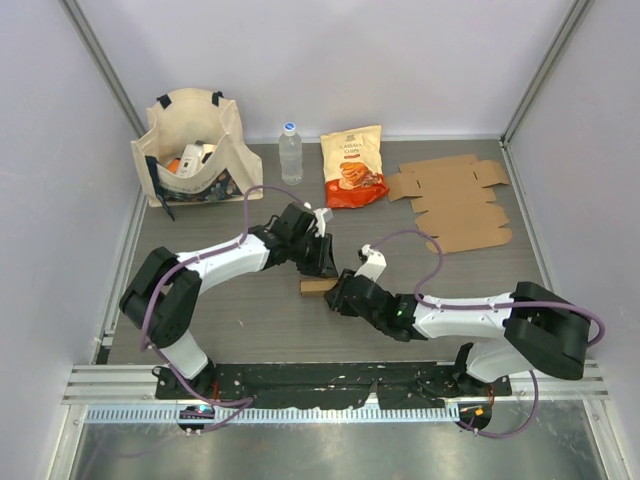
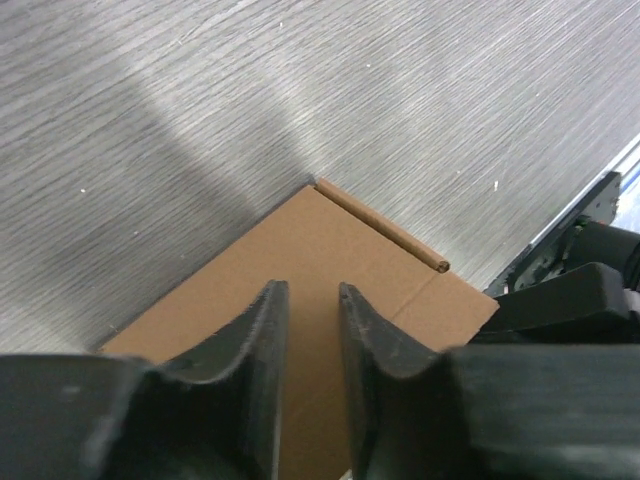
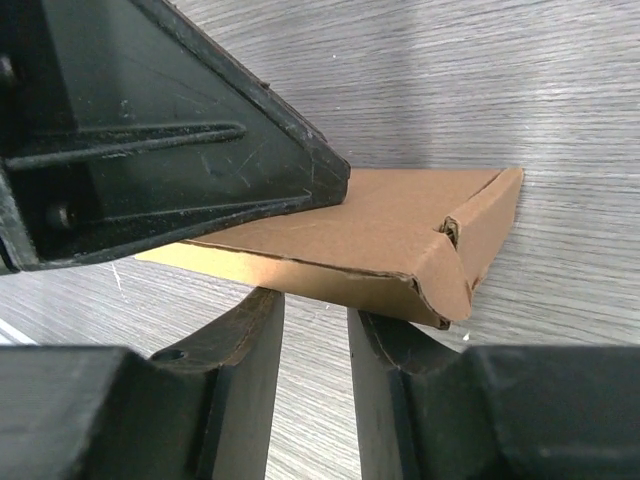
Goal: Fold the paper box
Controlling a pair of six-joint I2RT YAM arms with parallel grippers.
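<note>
The paper box (image 3: 380, 230) seems light, stiff; my left claw (image 2: 310, 295) and right claw (image 3: 315, 310) sit slightly apart, empty; I'd pinch its raised flap.

Tight at the centre: your left gripper (image 1: 324, 266) sits on top of the paper box (image 1: 315, 287), and your right gripper (image 1: 337, 297) noses in at its near-right edge, so each blocks the other. You've got bare table (image 1: 250, 320) near-left of the box. Across the back stand a tote bag (image 1: 190, 150), water bottle (image 1: 290, 152), snack bag (image 1: 354, 167) and flat cardboard blank (image 1: 455, 200).
</note>
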